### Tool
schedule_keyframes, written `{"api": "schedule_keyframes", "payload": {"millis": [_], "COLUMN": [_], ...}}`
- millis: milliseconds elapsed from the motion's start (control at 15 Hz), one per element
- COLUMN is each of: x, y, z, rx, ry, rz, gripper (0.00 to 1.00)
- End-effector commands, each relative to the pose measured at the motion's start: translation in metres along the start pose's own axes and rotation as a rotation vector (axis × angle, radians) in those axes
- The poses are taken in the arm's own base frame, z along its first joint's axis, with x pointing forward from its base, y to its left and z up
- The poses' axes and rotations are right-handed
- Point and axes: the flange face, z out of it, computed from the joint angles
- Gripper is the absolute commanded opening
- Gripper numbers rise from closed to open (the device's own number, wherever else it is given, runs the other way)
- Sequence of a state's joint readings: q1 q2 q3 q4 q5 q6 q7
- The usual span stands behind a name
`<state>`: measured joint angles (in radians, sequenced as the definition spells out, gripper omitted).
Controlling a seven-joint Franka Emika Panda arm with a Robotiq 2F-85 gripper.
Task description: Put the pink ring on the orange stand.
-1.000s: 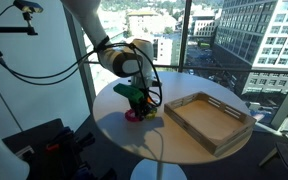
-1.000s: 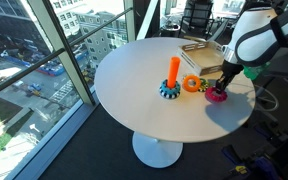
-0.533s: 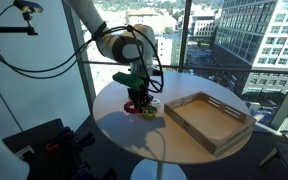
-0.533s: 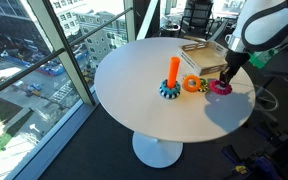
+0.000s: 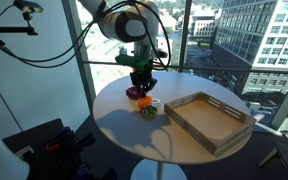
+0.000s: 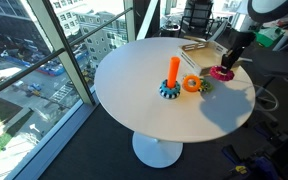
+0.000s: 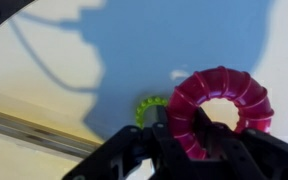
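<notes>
My gripper [image 6: 227, 62] is shut on the pink ring [image 6: 221, 72] and holds it in the air above the round white table [image 6: 144, 110]. In the wrist view the glossy pink ring [image 7: 219, 105] sits between my dark fingers [image 7: 189, 132], gripped on one side. The orange stand [image 6: 173, 70] is upright on its dark round base near the table's middle, well apart from the ring. In an exterior view my gripper [image 5: 141, 80] hangs above the table's far-left part.
An orange ring [image 6: 191, 84] and a yellow-green ring [image 6: 204, 85] lie on the table beside the stand. The yellow-green ring also shows in the wrist view [image 7: 149, 108]. A wooden tray [image 5: 209, 118] takes up one side of the table. Windows lie beyond.
My gripper has risen from the table surface with the pink ring held in it. The other rings and the stand have not moved.
</notes>
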<state>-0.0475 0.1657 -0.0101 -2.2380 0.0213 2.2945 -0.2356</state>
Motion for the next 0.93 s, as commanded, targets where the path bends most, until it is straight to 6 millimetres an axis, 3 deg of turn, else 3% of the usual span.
{"api": "schedule_keyframes", "payload": {"millis": [0, 600, 867], "x": [0.017, 0.061, 0.076], "y": [-0.008, -0.047, -0.057], "z": [-0.032, -0.102, -0.122], "rx": [0.021, 0.018, 0.012], "ry": [0.000, 0.024, 0.019], "rz": [-0.033, -0.115, -0.140], "gripper": [0.10, 0.09, 0.09]}}
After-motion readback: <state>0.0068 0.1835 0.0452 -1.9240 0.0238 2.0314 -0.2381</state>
